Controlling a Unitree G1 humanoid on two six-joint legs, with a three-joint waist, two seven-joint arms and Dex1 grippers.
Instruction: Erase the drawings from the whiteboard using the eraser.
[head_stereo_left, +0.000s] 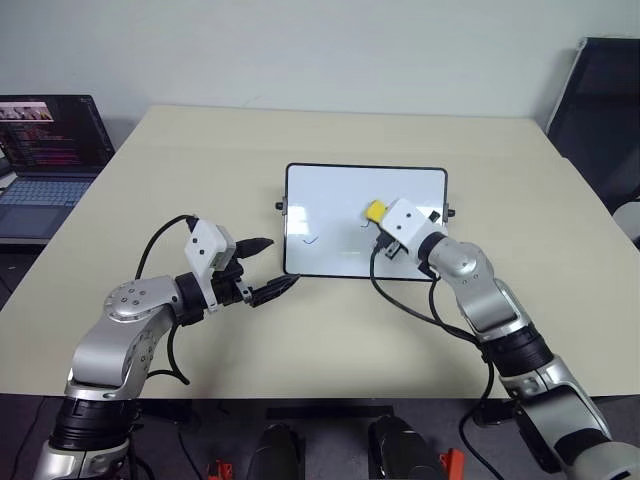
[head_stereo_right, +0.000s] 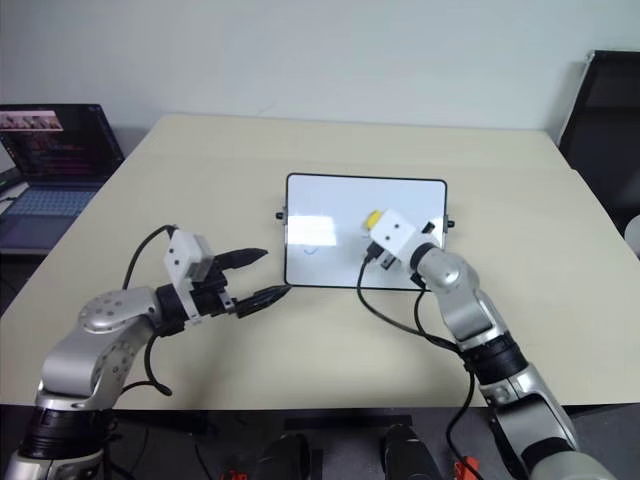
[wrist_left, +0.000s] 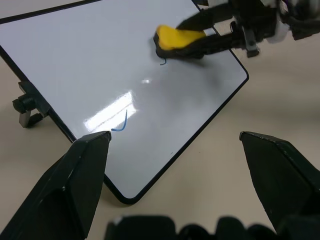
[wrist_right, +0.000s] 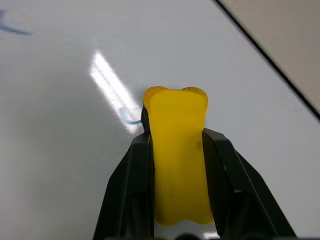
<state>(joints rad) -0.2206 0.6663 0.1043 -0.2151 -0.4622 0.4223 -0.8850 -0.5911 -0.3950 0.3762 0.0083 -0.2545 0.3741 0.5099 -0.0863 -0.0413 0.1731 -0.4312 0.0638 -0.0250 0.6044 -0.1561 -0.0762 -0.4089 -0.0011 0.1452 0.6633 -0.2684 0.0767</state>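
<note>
Now your right gripper (wrist_right: 177, 165) is clamped on the eraser (wrist_right: 176, 150), over the whiteboard (head_stereo_left: 330, 190) near its right edge. One of the drawings (wrist_right: 131, 121) lies just beside the eraser's tip; another (head_stereo_left: 311, 239) waits toward the left edge.

Glossy smooth whiteboard (head_stereo_left: 330, 215); matt yellow eraser (wrist_right: 177, 160).

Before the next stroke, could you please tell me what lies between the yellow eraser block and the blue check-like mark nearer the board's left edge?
In the left wrist view, a small blue stroke and bare white board separate the yellow eraser block from that blue mark.
</note>
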